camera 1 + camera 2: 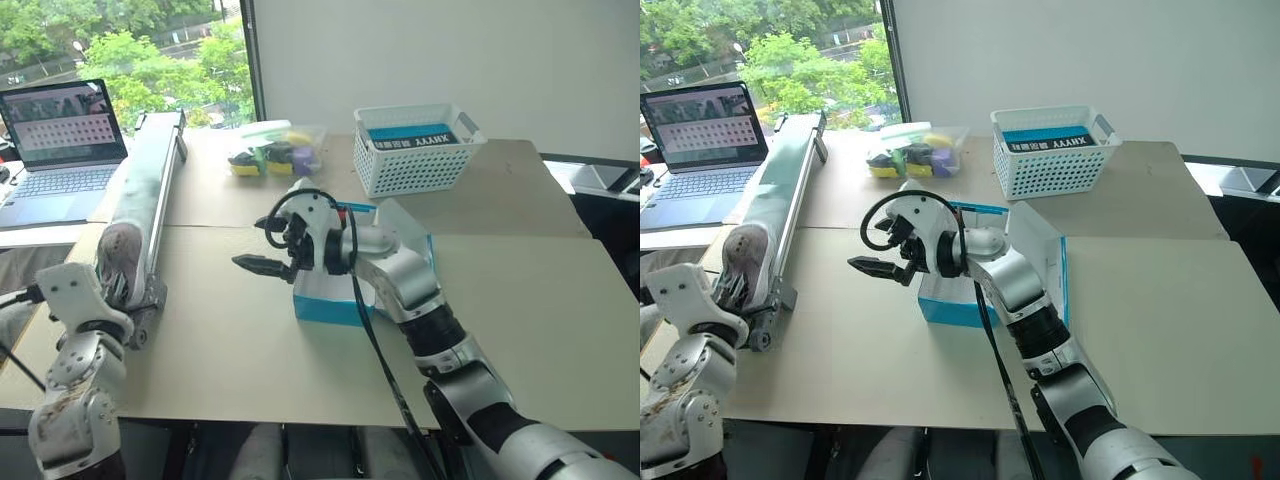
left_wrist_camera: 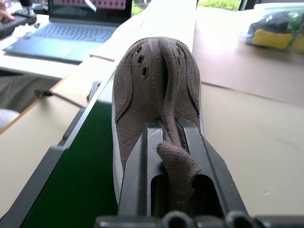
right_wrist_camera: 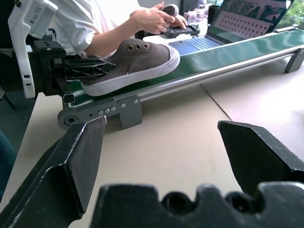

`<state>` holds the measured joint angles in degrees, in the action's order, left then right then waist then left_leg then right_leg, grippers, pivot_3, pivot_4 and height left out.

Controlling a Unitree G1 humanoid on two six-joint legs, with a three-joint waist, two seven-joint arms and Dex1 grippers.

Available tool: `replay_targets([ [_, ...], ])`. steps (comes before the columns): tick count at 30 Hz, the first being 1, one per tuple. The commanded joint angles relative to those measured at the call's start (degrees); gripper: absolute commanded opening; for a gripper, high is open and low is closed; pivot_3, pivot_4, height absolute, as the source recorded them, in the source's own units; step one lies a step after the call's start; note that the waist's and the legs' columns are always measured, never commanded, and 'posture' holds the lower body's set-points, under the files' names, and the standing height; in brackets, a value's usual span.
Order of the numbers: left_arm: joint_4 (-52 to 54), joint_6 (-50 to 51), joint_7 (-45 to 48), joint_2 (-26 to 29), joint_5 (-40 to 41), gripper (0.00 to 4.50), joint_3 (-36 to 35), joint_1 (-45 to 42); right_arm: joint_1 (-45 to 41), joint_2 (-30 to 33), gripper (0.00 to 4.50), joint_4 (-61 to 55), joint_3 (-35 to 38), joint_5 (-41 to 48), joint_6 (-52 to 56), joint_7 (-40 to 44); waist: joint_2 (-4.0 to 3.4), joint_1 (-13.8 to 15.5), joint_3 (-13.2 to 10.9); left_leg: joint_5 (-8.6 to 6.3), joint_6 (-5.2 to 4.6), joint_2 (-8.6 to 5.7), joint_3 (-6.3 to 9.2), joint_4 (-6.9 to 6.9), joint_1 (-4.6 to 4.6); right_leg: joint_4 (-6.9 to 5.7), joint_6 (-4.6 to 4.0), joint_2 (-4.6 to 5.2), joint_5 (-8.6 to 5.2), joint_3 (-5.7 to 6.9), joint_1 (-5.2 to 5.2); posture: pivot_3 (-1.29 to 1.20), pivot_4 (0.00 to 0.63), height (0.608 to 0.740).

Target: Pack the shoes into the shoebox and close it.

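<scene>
A grey-beige shoe (image 2: pixel 156 90) lies at the near end of a green conveyor belt (image 1: pixel 150 180), toe pointing away along the belt. My left gripper (image 2: pixel 171 126) is shut on the shoe's heel edge, one finger inside the opening and one outside; the right wrist view shows this grip (image 3: pixel 83 66) from the side. The blue shoebox (image 1: pixel 950 310) stands open mid-table, its lid (image 1: pixel 1040 255) raised on the right. My right gripper (image 1: pixel 875 267) hovers open just left of the box, pointing toward the belt, with nothing between its fingers.
A laptop (image 1: pixel 65 140) sits at the far left beyond the belt, where a person's hands (image 3: pixel 152 19) rest. A white perforated basket (image 1: pixel 415 150) and a clear bag of sponges (image 1: pixel 275 150) stand at the back. Bare tabletop (image 1: pixel 220 340) lies between belt and box.
</scene>
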<state>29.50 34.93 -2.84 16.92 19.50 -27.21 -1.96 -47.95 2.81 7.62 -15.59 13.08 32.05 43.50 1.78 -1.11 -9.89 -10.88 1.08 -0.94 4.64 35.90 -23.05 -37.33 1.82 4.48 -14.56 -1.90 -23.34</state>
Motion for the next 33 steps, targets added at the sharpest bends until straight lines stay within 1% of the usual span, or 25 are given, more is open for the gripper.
replay_targets([
  [1,7.31,-5.8,-1.07,-0.03,-4.26,0.01,4.59,-2.68,-4.47,-2.8,4.5,1.95,7.37,6.83,8.93,-3.04,0.0,-0.17,0.0,-0.01,0.02,0.0,0.0,0.0,-0.1,0.01,0.0,0.0,0.01,-0.01,-0.1,0.0,0.15,0.735],
  [2,9.35,-5.66,-1.12,-0.33,-4.34,0.01,6.49,-3.86,-7.08,-4.44,4.5,4.49,12.51,11.87,15.34,-4.96,0.02,-0.15,-0.01,-0.02,0.03,0.0,0.0,0.0,-0.19,0.01,0.0,0.0,0.01,-0.02,-0.19,0.0,0.15,0.735],
  [4,11.44,-4.91,-0.82,-0.9,-4.13,0.01,8.66,-5.03,-10.99,-6.55,4.5,8.68,20.29,18.5,23.83,-8.28,0.04,-0.04,-0.02,-0.01,0.03,0.0,0.0,0.06,-0.48,-0.18,-0.03,0.0,0.03,-0.07,-0.53,0.0,0.15,0.735],
  [5,11.75,-4.48,-0.5,-1.19,-3.84,0.01,9.17,-5.02,-12.43,-6.92,4.5,10.98,23.07,20.1,26.17,-9.96,0.03,-0.03,-0.02,0.0,0.04,0.0,-0.01,0.14,-0.72,-0.31,-0.04,-0.01,0.04,-0.11,-0.8,0.0,0.15,0.735],
  [7,13.05,-3.35,-0.05,-2.44,-2.52,0.01,11.27,-5.49,-16.65,-6.73,4.5,20.61,31.28,24.12,32.11,-14.8,0.03,-0.25,-0.01,0.01,0.04,0.01,-0.07,0.1,-0.71,-0.35,-0.07,-0.02,0.05,-0.17,-0.85,0.0,0.15,0.735],
  [9,14.06,-2.55,0.39,-3.2,-2.11,0.01,13.43,-5.95,-19.52,-6.11,4.5,27.63,36.36,26.48,35.32,-18.24,0.04,-0.12,-0.01,0.01,0.04,0.0,-0.12,0.07,-0.71,-0.31,-0.07,-0.01,0.05,-0.19,-0.82,0.0,0.15,0.735],
  [12,14.66,-1.72,1.37,-3.21,-2.4,0.01,16.42,-6.21,-22.36,-5.26,4.5,33.61,41.57,29.71,36.09,-19.21,0.04,-0.01,-0.01,0.01,0.03,-0.01,-0.15,0.09,-0.73,-0.28,-0.06,-0.02,0.05,-0.18,-0.82,0.0,0.15,0.735],
  [17,14.83,-0.9,1.81,-3.75,-1.92,0.01,17.48,-6.23,-23.84,-5.0,4.5,35.64,42.88,30.79,35.57,-18.81,0.03,-1.1,-0.02,0.02,0.02,0.01,-0.26,0.09,-0.78,-0.31,-0.06,-0.06,0.05,-0.25,-0.88,0.0,0.15,0.735],
  [19,14.79,-0.62,1.27,-5.12,-0.74,0.01,17.06,-7.03,-23.99,-5.6,4.5,35.1,42.31,30.72,34.89,-19.08,0.04,-1.37,-0.02,0.02,0.01,0.02,-0.25,0.1,-0.76,-0.33,-0.05,-0.07,0.04,-0.24,-0.85,0.0,0.15,0.735],
  [23,15.05,0.67,1.76,-6.97,1.71,0.01,17.7,-8.02,-24.81,-7.23,4.5,33.64,43.29,32.13,33.74,-19.68,0.04,-1.46,-0.02,0.02,0.01,0.02,-0.25,0.17,-0.76,-0.35,-0.04,-0.07,0.05,-0.23,-0.82,0.0,0.15,0.735],
  [28,16.17,1.68,2.81,-8.25,4.9,0.01,19.2,-8.72,-24.36,-8.16,4.5,32.43,40.14,30.59,31.96,-19.78,0.04,-1.36,-0.02,0.02,0.01,0.01,-0.25,0.17,-0.77,-0.34,-0.03,-0.07,0.04,-0.23,-0.82,0.0,0.15,0.735],
  [33,16.36,2.55,2.84,-8.55,5.64,0.01,21.08,-8.5,-24.85,-8.45,4.5,32.0,41.4,32.72,30.73,-20.22,0.03,-1.39,-0.02,0.02,0.01,0.01,-0.25,0.2,-0.77,-0.37,-0.03,-0.08,0.04,-0.23,-0.81,0.0,0.15,0.735],
])
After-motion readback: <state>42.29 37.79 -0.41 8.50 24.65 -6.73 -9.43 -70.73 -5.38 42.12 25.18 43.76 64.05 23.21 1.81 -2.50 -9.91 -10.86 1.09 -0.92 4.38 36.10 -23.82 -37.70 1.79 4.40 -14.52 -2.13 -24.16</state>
